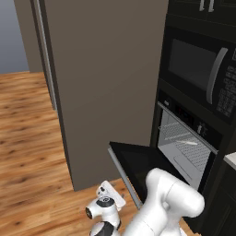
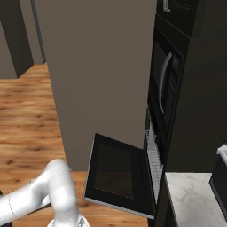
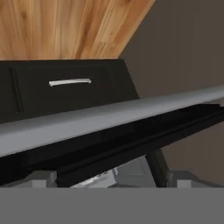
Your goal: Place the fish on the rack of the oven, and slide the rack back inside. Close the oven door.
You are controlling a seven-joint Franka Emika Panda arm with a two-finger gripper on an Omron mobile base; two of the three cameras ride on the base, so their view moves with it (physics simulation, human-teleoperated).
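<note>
The oven (image 1: 184, 138) stands open at the right, and its rack (image 1: 196, 154) lies inside the light grey cavity. On the rack rests the fish (image 1: 186, 142), a slim pale sliver. The oven door (image 1: 138, 161) hangs down and outward, its silver bar handle (image 1: 123, 175) along the outer edge. My gripper (image 1: 108, 196) is low, just below and in front of that edge. In the hand view the handle (image 3: 109, 116) crosses the frame close above my gripper (image 3: 111, 181), whose fingertips (image 3: 39, 178) stand wide apart, open and holding nothing. The door (image 2: 117, 173) and rack (image 2: 153, 155) also show from the side.
A black microwave (image 1: 198, 69) with a curved handle sits above the oven. A tall brown cabinet side (image 1: 106, 69) stands left of the door. Wooden floor (image 1: 27, 138) spreads to the left. A marble counter (image 2: 190, 195) lies right of the oven. A black drawer front with a small silver pull (image 3: 70, 82) is nearby.
</note>
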